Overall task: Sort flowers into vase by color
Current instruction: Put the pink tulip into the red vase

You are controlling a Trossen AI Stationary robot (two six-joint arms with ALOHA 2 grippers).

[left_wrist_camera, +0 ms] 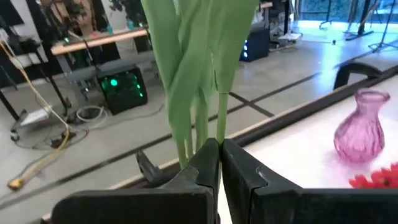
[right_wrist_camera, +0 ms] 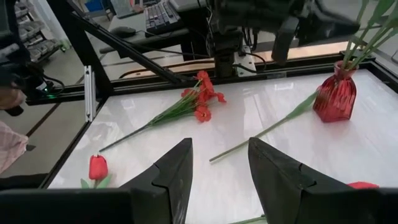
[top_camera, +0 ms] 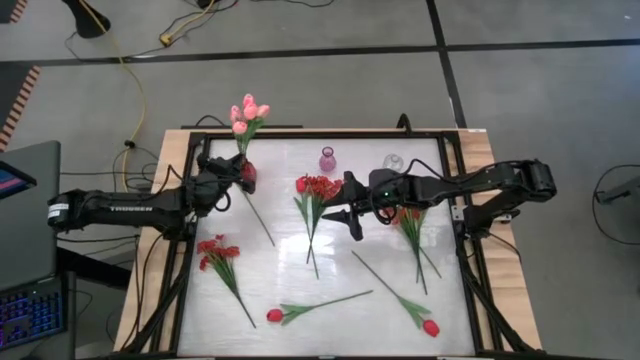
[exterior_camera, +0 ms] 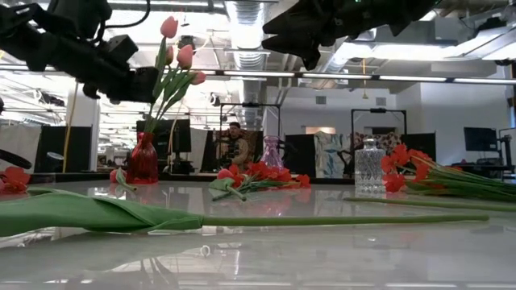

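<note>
A: Arms first?
B: Left gripper (top_camera: 232, 180), upper left of the overhead frame, was pinched closed by the red vase (top_camera: 247, 176) holding pink tulips (top_camera: 247, 112). Right gripper (top_camera: 352, 212), centre, hung with fingers partly open, holding nothing.
A: Flowers?
B: Red sprays (top_camera: 316, 187) centre, (top_camera: 216, 250) lower left; red tulips (top_camera: 431, 327), (top_camera: 274, 315) along the bottom (pink vase (top_camera: 327, 159) up top).

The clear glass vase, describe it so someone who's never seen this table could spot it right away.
Look along the table's far edge, where three vases stand in a row. The clear glass vase is the one nearest the right arm, beside the pink vase. Unlike the red vase holding pink tulips, it is colourless and empty.
</note>
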